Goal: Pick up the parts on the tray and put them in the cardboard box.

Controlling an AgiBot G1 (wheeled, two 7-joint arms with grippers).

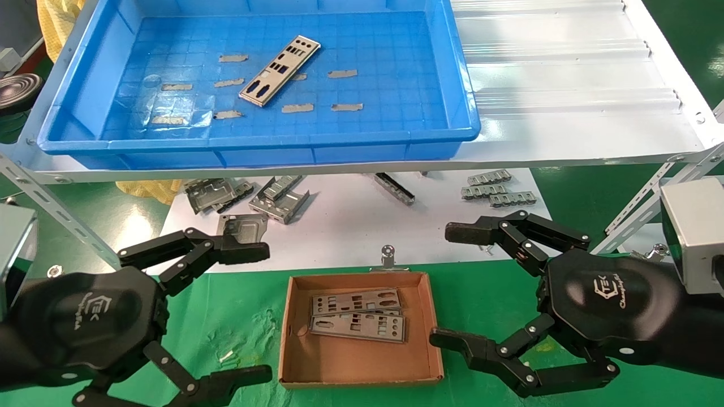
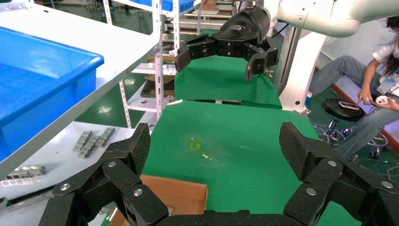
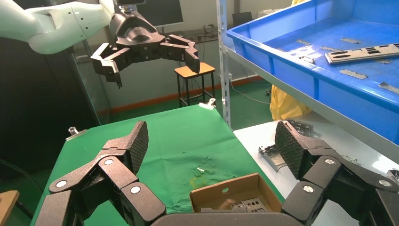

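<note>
One silver plate (image 1: 280,70) lies at a slant on the floor of the blue tray (image 1: 469,121); it also shows in the right wrist view (image 3: 362,52). Two more plates (image 1: 357,317) lie stacked in the brown cardboard box (image 1: 431,333) on the green cloth, and show in the right wrist view (image 3: 251,205). My left gripper (image 1: 251,310) is open and empty, held well above the cloth to the box's left. My right gripper (image 1: 449,285) is open and empty, just right of the box. In the left wrist view a corner of the box (image 2: 181,195) shows between the open fingers (image 2: 141,148).
Short grey tape strips (image 1: 342,73) dot the tray floor. Bent grey brackets (image 1: 280,198) and small grey parts (image 1: 498,189) lie on the white board under the shelf. A metal clip (image 1: 388,257) sits behind the box. A white shelf surface (image 1: 565,85) extends right of the tray.
</note>
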